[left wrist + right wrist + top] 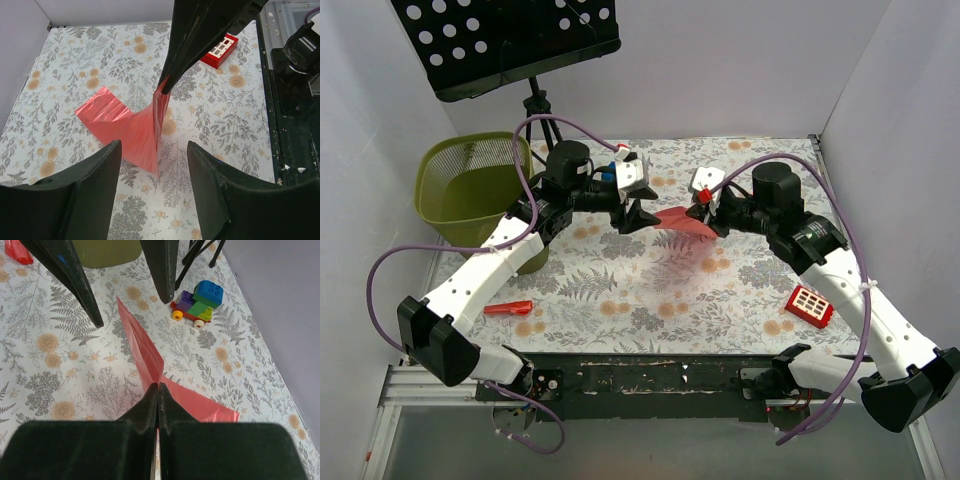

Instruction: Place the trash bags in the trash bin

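A folded red-pink trash bag (678, 220) hangs over the middle of the floral mat. My right gripper (705, 212) is shut on its upper fold and holds it lifted, clear of the mat. In the right wrist view the jaws (158, 387) pinch the film (142, 347). My left gripper (638, 216) is open just left of the bag, with its fingers either side of the bag's lower edge (142, 135) and not touching it. The olive-green mesh trash bin (470, 185) stands at the far left, beside the left arm.
A black perforated music stand (510, 40) on a tripod rises behind the bin. A red block with white squares (809, 306) lies at the right front. Another folded red trash bag (508, 308) lies at the left front. A toy brick car (196, 302) sits near the back wall.
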### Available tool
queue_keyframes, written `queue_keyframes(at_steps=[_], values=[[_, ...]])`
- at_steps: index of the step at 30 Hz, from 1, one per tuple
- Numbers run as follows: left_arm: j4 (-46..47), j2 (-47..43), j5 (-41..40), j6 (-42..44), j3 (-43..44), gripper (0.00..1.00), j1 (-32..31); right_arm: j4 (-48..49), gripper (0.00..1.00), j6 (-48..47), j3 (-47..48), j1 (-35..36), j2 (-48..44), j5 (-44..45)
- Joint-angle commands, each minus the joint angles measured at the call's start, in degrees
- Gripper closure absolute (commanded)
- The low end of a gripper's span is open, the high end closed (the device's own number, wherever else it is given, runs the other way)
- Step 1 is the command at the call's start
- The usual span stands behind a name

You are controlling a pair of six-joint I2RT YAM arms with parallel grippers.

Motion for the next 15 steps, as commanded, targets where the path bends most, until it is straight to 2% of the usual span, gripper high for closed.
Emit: queue_keyframes(at_steps=[1,5,12,15], values=[[-0.41,-1.09,-2.04,0.51,1.24,0.45,-0.3,4.08,0.99,1.73,3.01,-0.3,-0.03,-0.27],[1.69,0.58,-3.71,-0.36,1.24,0.49,-0.3,3.99,0.99,1.38,3.28,-0.39,0.06,-1.41],[4.6,3.39,-1.44,-3.7,3.17,0.72,-0.3,3.28,0.99,0.86,3.98,-0.39,0.59,-1.5],[4.25,3.57,-0.38,-3.7,2.74,0.74,-0.3,4.25,0.99,1.82,3.98,-0.47,0.94,-1.42]])
